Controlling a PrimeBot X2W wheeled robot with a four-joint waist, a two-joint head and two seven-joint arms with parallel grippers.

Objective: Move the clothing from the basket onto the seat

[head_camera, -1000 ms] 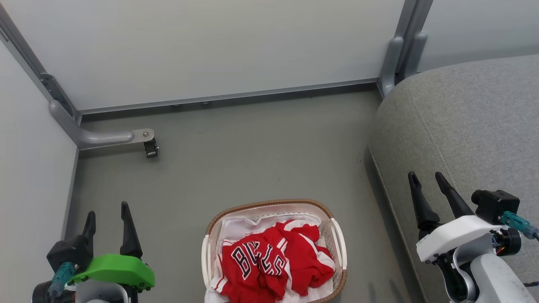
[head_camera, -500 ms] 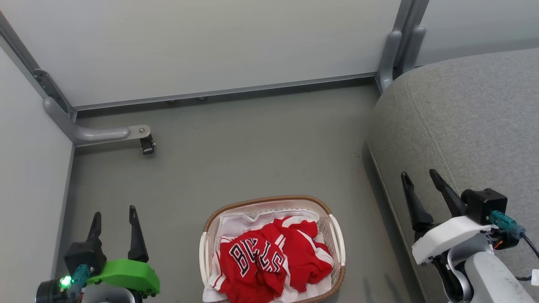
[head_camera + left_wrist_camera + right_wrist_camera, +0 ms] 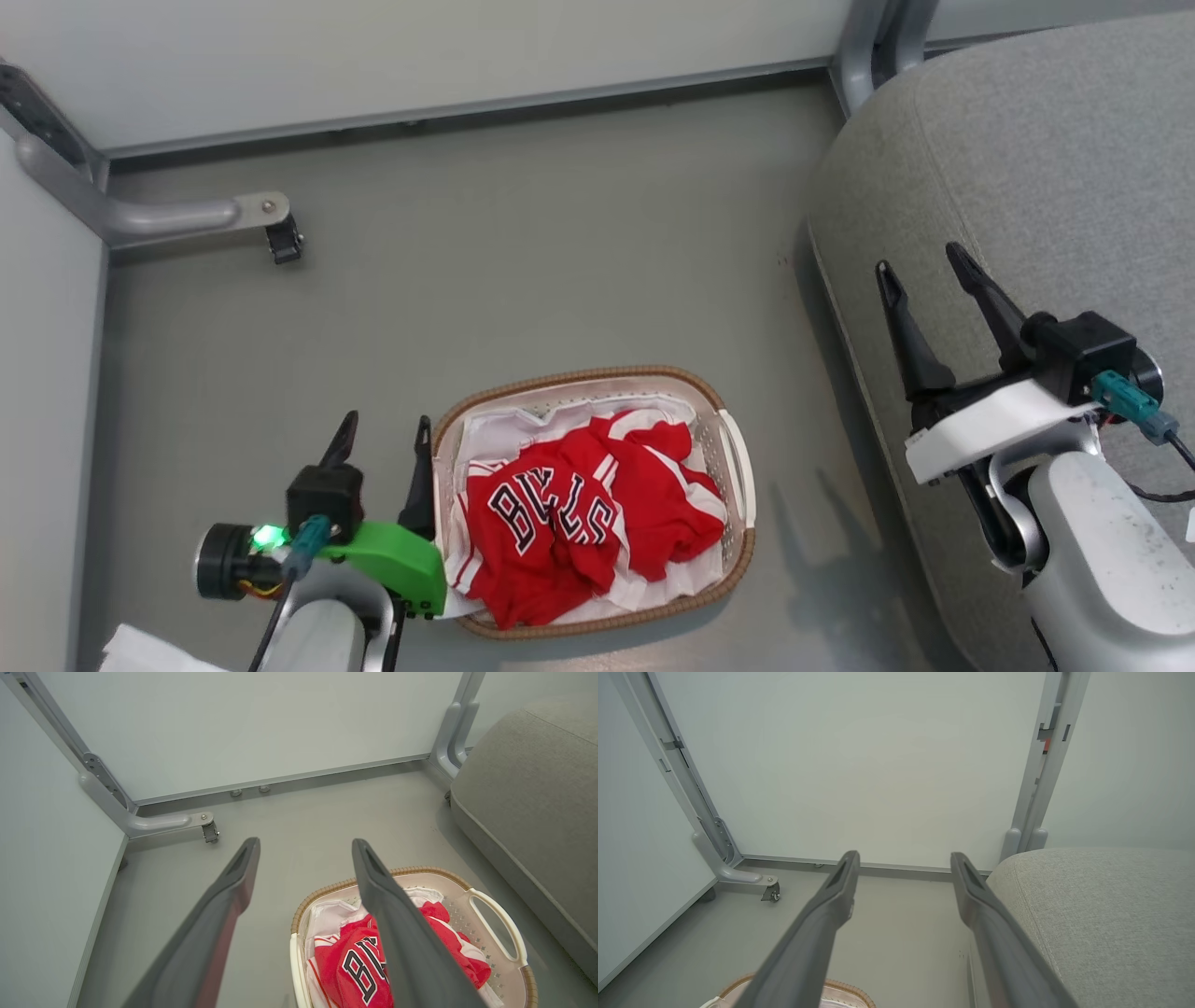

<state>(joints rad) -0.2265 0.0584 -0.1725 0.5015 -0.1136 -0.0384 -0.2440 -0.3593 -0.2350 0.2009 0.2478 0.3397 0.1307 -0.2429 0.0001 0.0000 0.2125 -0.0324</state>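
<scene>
Head view shows jersey (image 3: 560, 513) lettering whole; left wrist view, half behind finger (image 3: 402, 942).

Soft, even light filled all three views, bright but with no hard glare on the pale wall panels (image 3: 420, 56). In the head view the grey floor (image 3: 560, 261) carried only faint shadows with blurred edges. There was a two-pronged one right of the basket (image 3: 738, 457), a darker band along the foot of the seat (image 3: 1027, 168), and a thin rim under the basket's near side. A small green lamp (image 3: 269, 537) glowed behind the left end effector (image 3: 387, 418). The lettering on the red jersey (image 3: 560, 513) read sharp. Both wrist views tilted the straight posts (image 3: 1036, 779) outward toward the corners, and the fingers (image 3: 215, 924) turned soft and smeared near the bottom edge.
</scene>
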